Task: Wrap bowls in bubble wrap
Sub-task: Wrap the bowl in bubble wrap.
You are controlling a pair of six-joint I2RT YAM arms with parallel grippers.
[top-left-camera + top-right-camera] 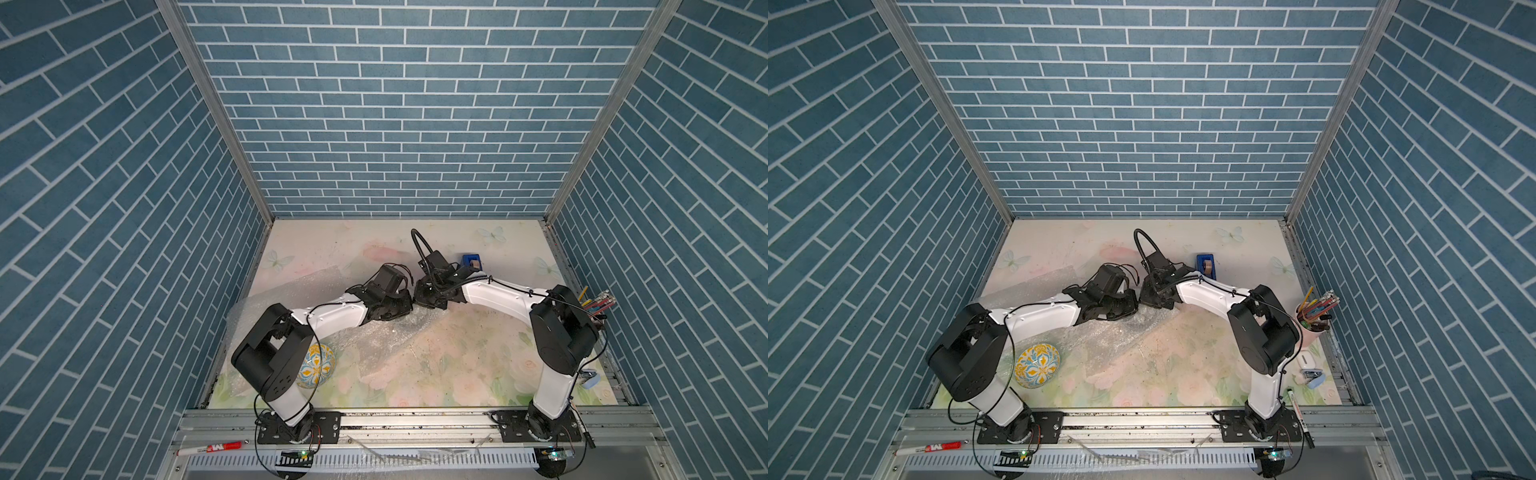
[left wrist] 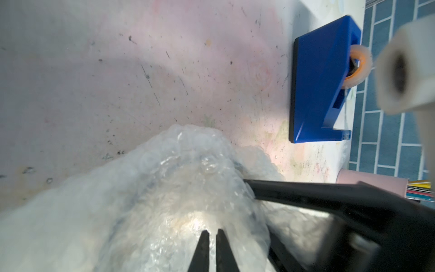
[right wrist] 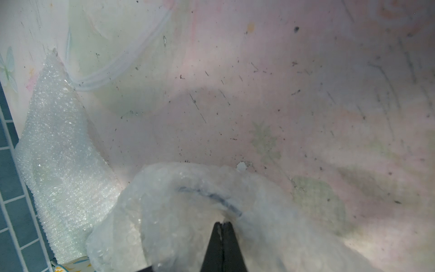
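Note:
Crumpled bubble wrap (image 2: 179,179) forms a whitish bundle at the table's middle, and the dark blue rim of a bowl (image 3: 211,197) shows faintly through it. My left gripper (image 2: 213,232) rests on the bundle, its jaws a thin slit apart with wrap between them. My right gripper (image 3: 222,223) is shut, pinching a thin fold of wrap at the bundle's top; its black finger (image 2: 294,190) reaches in from the side. The yellow-and-blue floral bowl (image 1: 1037,365) lies unwrapped at the front left beside the left arm's base. The wrap spreads flat (image 1: 291,291) toward the left wall.
A blue tape dispenser (image 1: 471,262) stands just behind the right wrist. At the right wall a cup of pencils (image 1: 1312,318) sits with small white items (image 1: 1308,365) in front of it. A red-and-white marker (image 1: 208,449) lies on the front rail.

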